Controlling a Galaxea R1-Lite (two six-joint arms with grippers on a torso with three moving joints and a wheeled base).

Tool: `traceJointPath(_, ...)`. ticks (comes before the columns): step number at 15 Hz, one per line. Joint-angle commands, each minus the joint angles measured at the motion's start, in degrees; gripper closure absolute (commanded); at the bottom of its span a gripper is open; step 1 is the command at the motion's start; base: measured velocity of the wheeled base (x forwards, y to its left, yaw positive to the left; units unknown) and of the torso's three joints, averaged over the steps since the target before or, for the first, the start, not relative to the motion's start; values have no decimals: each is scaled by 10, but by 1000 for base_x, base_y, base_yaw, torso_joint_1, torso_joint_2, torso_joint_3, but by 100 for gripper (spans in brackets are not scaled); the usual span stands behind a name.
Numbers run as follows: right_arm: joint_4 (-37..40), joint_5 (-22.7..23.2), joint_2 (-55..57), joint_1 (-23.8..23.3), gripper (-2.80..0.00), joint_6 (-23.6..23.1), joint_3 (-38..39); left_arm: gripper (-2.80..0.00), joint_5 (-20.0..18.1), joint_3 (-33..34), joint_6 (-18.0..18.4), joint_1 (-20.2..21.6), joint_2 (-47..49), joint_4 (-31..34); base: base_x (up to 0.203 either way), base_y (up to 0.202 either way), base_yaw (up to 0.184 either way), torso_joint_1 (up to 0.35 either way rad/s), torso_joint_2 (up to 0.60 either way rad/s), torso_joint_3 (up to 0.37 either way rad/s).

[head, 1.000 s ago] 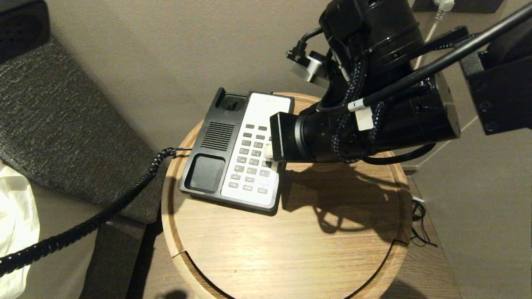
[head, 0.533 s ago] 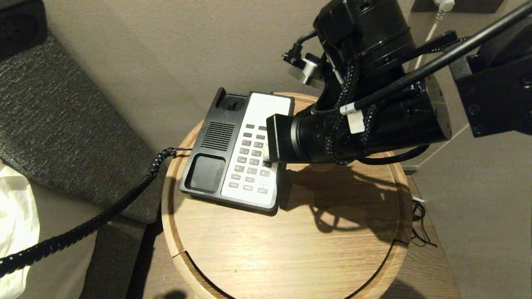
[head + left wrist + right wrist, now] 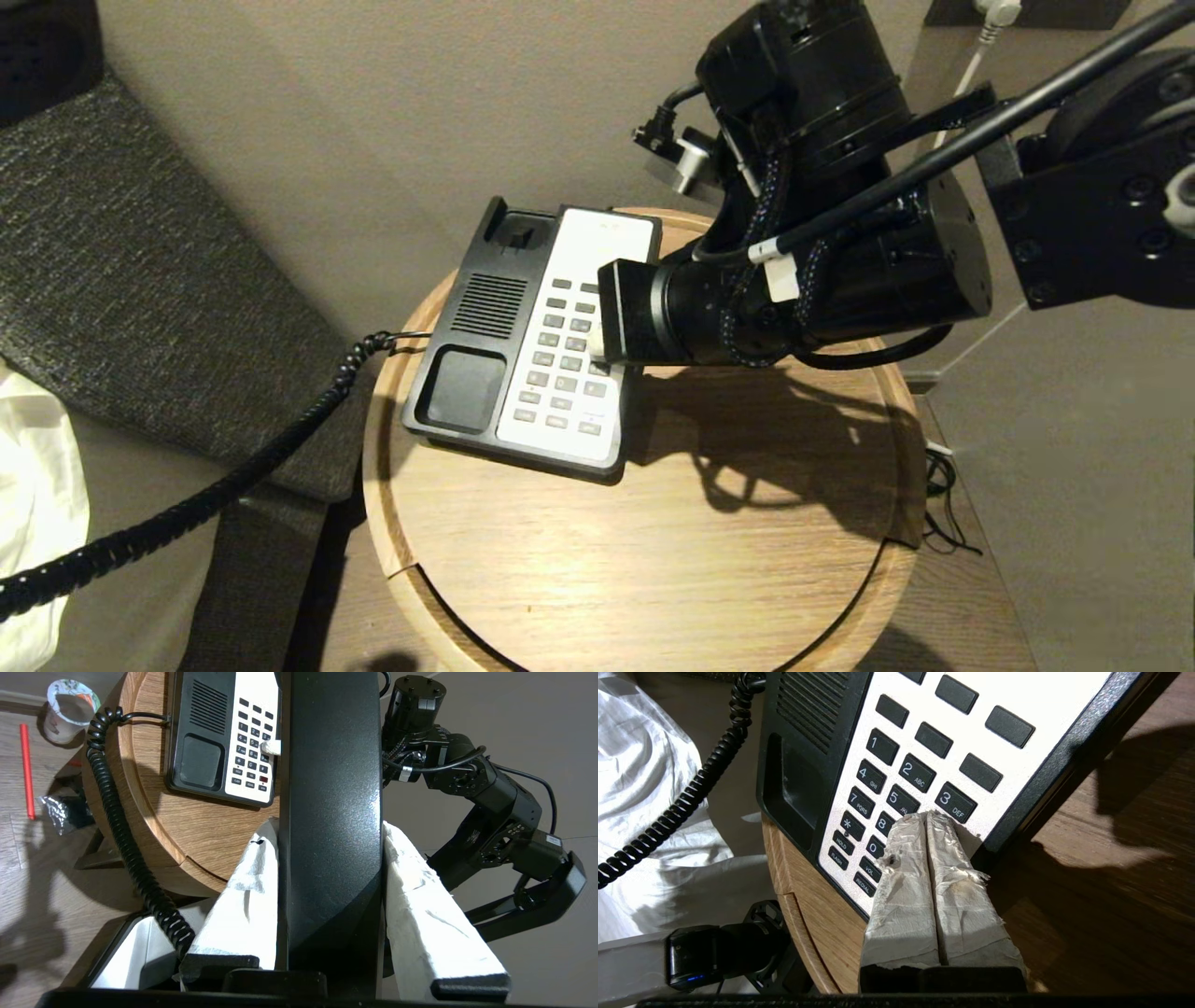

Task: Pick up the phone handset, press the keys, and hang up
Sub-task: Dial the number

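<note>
**One phone, two grippers, one receiver off the hook**

Round and wooden, one side table (image 3: 653, 551) stands against a plain beige wall, with a dark grey sofa (image 3: 140, 280) and white bedding (image 3: 37, 485) on the robot's left. Nearest to the robot, off the table on that side, the left gripper (image 3: 329, 833) holds the handset (image 3: 331, 788) up in the air, its two white-wrapped fingers (image 3: 247, 877) pressed against the receiver's two flanks, about half spread. One coiled cord (image 3: 233, 481) runs from there across to the phone base (image 3: 537, 345). Farther in, that single base sits on the table's back left part, its cradle bare beside one speaker grille (image 3: 488, 305). The right gripper (image 3: 927, 814) reaches in from the right, its two padded fingers (image 3: 901, 882) pressed flat together with nothing between them, tips resting on the keypad (image 3: 896, 793) just below the 3 key. On the floor beyond the table lie one paper cup (image 3: 70, 709) and one red stick (image 3: 27, 770).
</note>
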Motion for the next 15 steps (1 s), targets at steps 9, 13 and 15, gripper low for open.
traceJointPath(9, 2, -13, 2, -10, 0, -25, 0, 0, -1, -1, -2, 1, -1, 2, 0, 0, 0, 0, 0, 0)
traceJointPath(13, 11, 4, -17, 19, 0, 14, -26, 0, -1, 1, -2, 1, -4, 1, 0, 0, 0, 0, 0, 0)
traceJointPath(15, 21, 6, -23, 29, 0, 26, -28, 0, 0, 0, -2, 1, -4, 1, 0, 0, 0, 0, 0, 0)
